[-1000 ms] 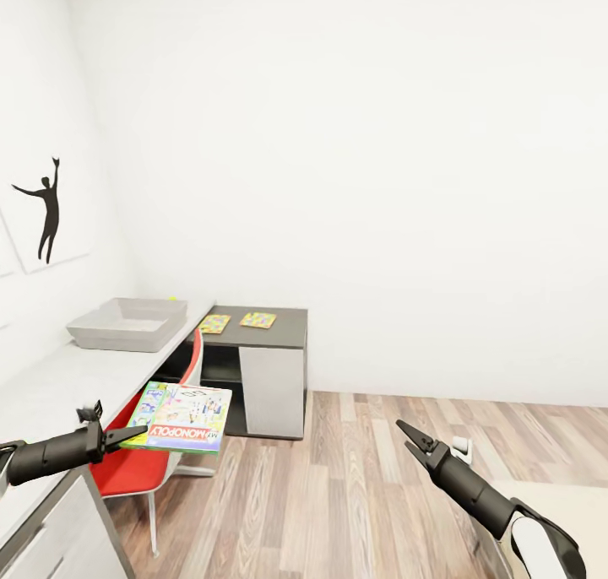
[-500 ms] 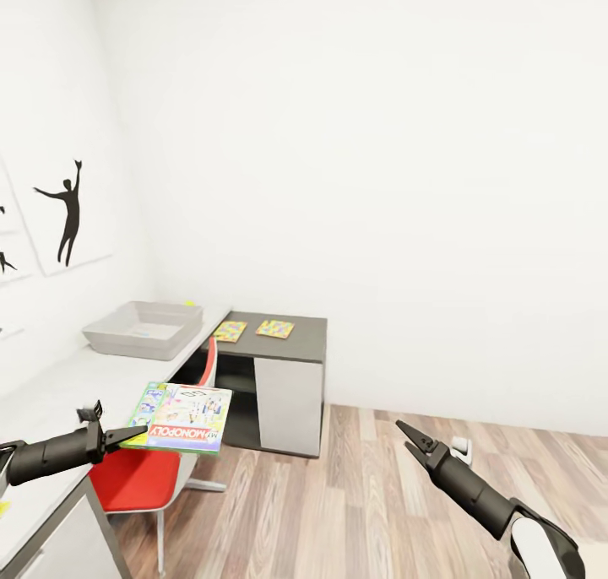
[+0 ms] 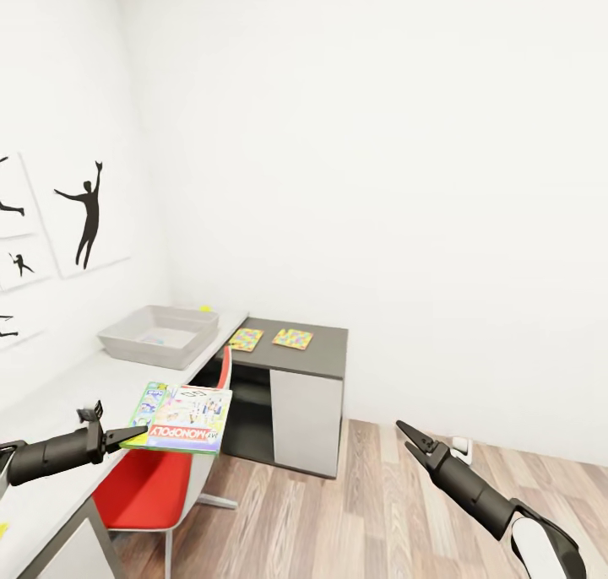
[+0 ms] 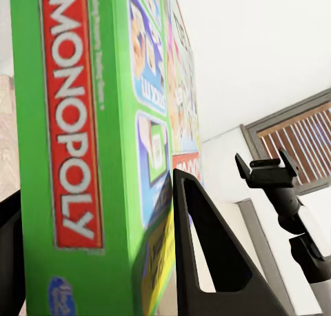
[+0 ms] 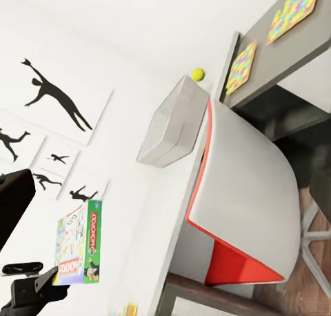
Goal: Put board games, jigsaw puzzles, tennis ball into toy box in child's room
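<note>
The toy box (image 3: pixel 160 336) sits on the table (image 3: pixel 67 389), a ball (image 5: pixel 198 74) apparently just behind it; both puzzles (image 3: pixel 246 339) (image 3: pixel 292 338) lie to its right (lower section), chair (image 3: pixel 160 478) in front.

White-and-green Monopoly board game (image 3: pixel 179 418), thin and flat, held level at lower left of the head view, one edge clamped in the left gripper (image 3: pixel 127 435). Red logo strip along its near edge; cartoon art on the lid. Toy box (image 3: pixel 159 336), a pale grey tray with sloping walls, resting on the pale table (image 3: pixel 63 393) at left centre, something blue faintly visible inside. Tennis ball (image 5: pixel 198 73), yellow-green, just behind the box by the wall. Two jigsaw puzzles (image 3: pixel 246 339) (image 3: pixel 292 338), multicoloured squares, lying flat side by side, slightly apart, on the dark lower table section right of the box.
</note>
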